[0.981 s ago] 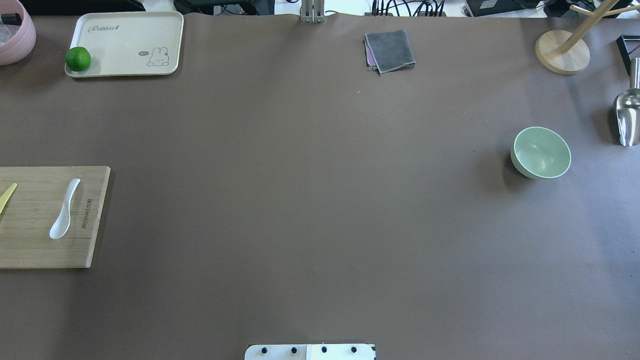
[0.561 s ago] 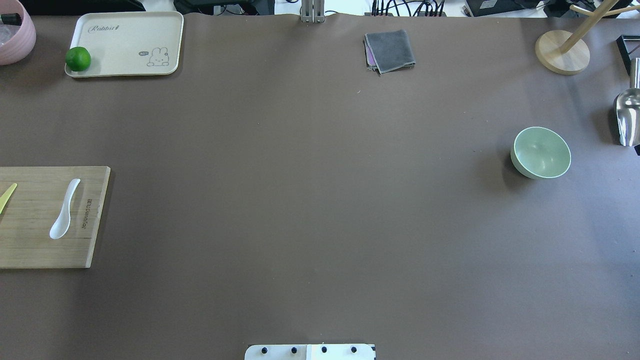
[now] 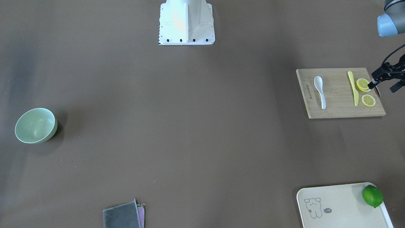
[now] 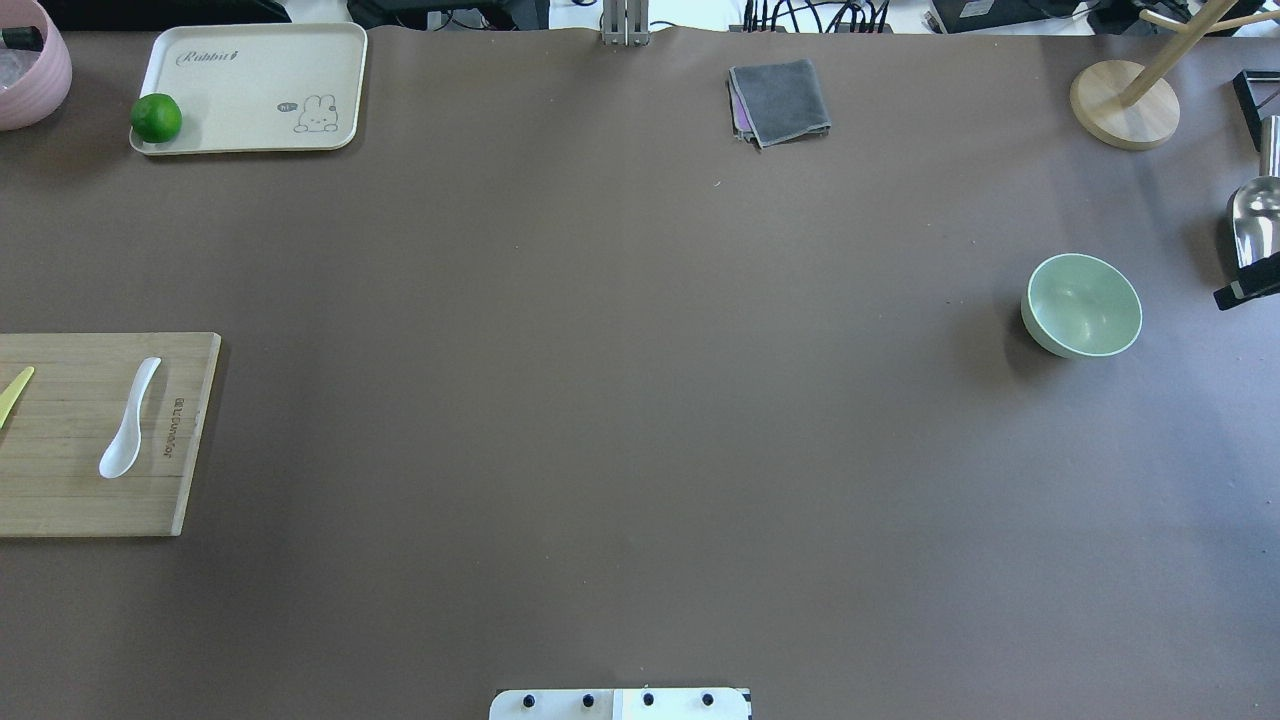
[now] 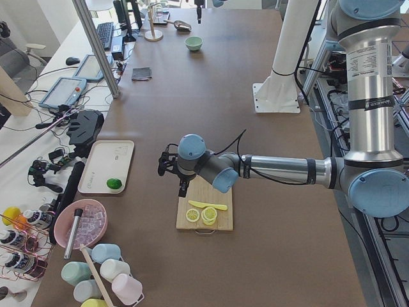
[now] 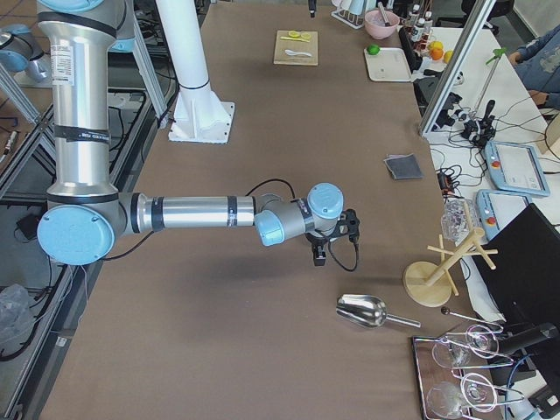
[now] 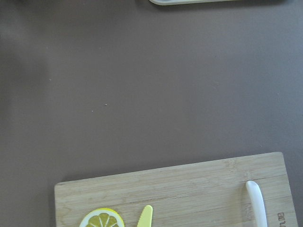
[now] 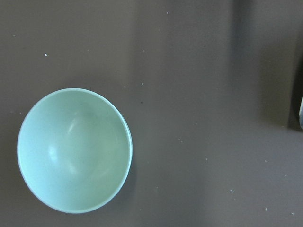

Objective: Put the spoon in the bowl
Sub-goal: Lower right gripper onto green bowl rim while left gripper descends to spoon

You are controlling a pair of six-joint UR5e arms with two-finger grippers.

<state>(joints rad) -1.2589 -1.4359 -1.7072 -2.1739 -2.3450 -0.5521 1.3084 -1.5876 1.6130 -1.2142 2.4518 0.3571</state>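
The white spoon lies on a wooden cutting board at the table's left edge, scoop toward me. It also shows in the front view, and its handle end shows in the left wrist view. The mint-green bowl stands empty at the far right, and fills the left of the right wrist view. My left gripper hovers over the board's outer end, beyond the spoon, jaws apart and empty. My right gripper shows only as a black sliver right of the bowl; its jaws are hidden.
A yellow knife and lemon slices share the board. A cream tray with a lime sits back left. A grey cloth lies at the back. A metal scoop and wooden stand are beyond the bowl.
A black part of my right gripper has come into the overhead view at the right edge, moving toward the bowl. Spoon and bowl have not moved.
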